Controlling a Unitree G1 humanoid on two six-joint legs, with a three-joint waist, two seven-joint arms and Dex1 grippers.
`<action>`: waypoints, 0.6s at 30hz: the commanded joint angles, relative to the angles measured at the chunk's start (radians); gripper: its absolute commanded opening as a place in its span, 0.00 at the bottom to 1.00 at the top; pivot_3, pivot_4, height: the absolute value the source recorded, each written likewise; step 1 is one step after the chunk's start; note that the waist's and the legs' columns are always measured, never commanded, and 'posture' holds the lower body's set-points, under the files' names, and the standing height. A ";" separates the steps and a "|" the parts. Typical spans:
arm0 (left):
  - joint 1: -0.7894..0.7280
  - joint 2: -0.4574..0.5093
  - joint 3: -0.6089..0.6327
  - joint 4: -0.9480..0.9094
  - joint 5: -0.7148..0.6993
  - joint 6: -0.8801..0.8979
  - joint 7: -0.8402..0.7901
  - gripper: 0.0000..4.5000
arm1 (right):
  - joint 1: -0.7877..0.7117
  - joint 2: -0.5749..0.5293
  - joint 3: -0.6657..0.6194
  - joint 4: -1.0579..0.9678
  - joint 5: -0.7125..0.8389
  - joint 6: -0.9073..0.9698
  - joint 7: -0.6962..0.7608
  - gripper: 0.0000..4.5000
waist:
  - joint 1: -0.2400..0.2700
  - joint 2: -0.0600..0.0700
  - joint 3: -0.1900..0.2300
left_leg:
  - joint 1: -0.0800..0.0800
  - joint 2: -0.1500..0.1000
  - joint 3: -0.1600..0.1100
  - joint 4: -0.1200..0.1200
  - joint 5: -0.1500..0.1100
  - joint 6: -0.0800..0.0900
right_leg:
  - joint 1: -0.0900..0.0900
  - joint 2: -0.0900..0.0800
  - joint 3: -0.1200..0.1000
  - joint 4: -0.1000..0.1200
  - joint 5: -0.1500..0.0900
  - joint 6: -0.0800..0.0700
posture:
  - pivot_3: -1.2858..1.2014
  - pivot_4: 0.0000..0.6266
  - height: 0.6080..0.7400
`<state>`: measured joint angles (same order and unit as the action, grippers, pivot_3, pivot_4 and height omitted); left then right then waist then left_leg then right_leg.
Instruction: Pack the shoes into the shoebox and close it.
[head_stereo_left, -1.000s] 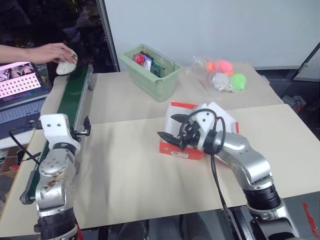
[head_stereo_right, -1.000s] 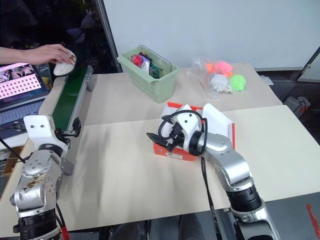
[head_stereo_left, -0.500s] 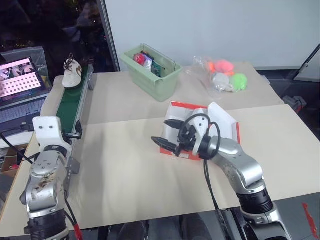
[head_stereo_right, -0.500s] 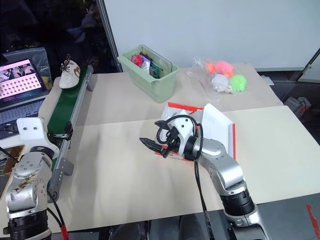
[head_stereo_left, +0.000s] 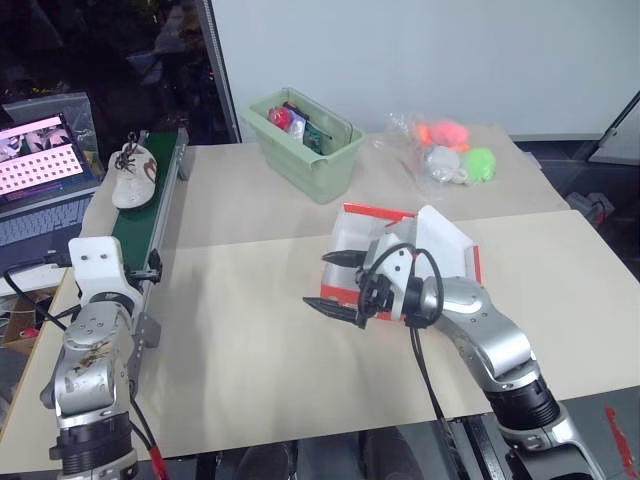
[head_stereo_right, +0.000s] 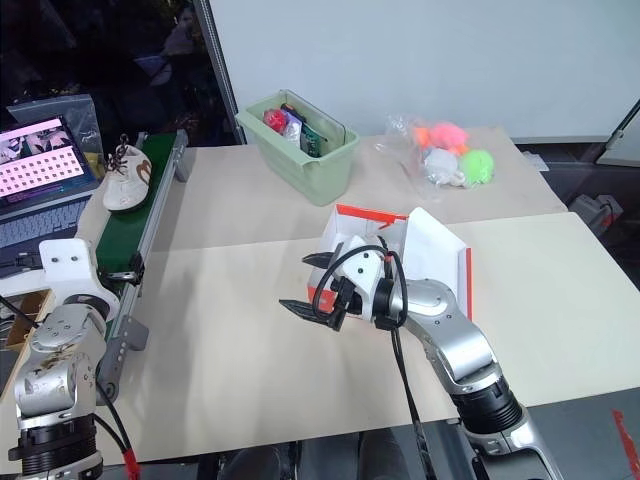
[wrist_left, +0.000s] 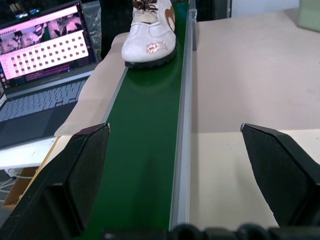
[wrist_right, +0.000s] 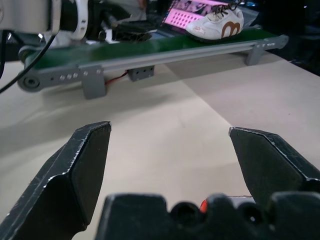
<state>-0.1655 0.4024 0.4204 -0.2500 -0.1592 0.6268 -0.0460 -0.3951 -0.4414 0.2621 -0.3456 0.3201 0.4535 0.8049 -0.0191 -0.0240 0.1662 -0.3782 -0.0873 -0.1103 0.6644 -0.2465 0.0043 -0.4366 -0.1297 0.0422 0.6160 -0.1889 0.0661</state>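
A pale beige table (head_stereo_left: 250, 330) spread beneath both grippers, backed by a white wall (head_stereo_left: 420, 50) and a dark window area on the left. Along the table's left edge ran a green conveyor belt (wrist_left: 145, 150), straight ahead of the left gripper (wrist_left: 175, 145), whose fingers stood wide apart with nothing between them. One off-white shoe (wrist_left: 150, 37) sat on the belt well ahead of that gripper, toe toward it, with a small pink mark on the toe that could not be read. Beside the belt, a laptop (wrist_left: 45, 65) showed a pink screen with rows of small tiles; its writing was too small to read.

The right gripper (head_stereo_right: 315, 290) hovered over the table, pointing left toward the belt, fingers spread wide and empty. Just behind it lay the orange-red shoebox (head_stereo_right: 440, 255), lid flap up, white inside. Beyond the box stood a pale green bin (head_stereo_left: 305, 145) full of mixed items, and off to its right a clear bag (head_stereo_left: 445, 150) of pink and green balls. In the right wrist view the shoe bore a brown curved emblem on its side.
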 joint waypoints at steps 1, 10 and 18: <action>-0.019 0.031 0.029 -0.018 -0.006 0.040 0.000 1.00 | -0.002 0.001 -0.012 -0.035 0.009 -0.006 0.002 1.00 | 0.000 0.000 0.000 | 0.000 0.000 0.000 0.000 0.000 0.000 | 0.000 0.000 0.000 0.000 0.000 0.000 | 0.52 0.24 1.00; -0.063 0.171 0.039 0.009 -0.025 0.197 -0.084 1.00 | 0.006 0.003 -0.012 -0.033 0.006 0.001 -0.009 1.00 | -0.001 0.000 0.000 | 0.000 0.000 0.000 0.000 0.000 0.000 | 0.000 0.000 0.000 0.000 0.000 0.000 | 0.52 0.24 1.00; -0.122 0.263 0.064 0.075 -0.039 0.278 -0.125 1.00 | 0.008 0.004 -0.017 -0.034 0.007 0.004 -0.017 1.00 | 0.001 -0.001 0.000 | 0.000 0.000 -0.001 0.000 0.000 0.000 | -0.001 0.001 0.000 0.000 0.000 0.000 | 0.52 0.24 1.00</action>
<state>-0.2694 0.6419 0.4559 -0.1630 -0.1938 0.8997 -0.1665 -0.3833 -0.4413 0.2626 -0.3456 0.3193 0.4578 0.7936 -0.0185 -0.0247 0.1664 -0.3781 -0.0870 -0.1113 0.6643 -0.2468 0.0039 -0.4371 -0.1292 0.0420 0.6163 -0.1889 0.0662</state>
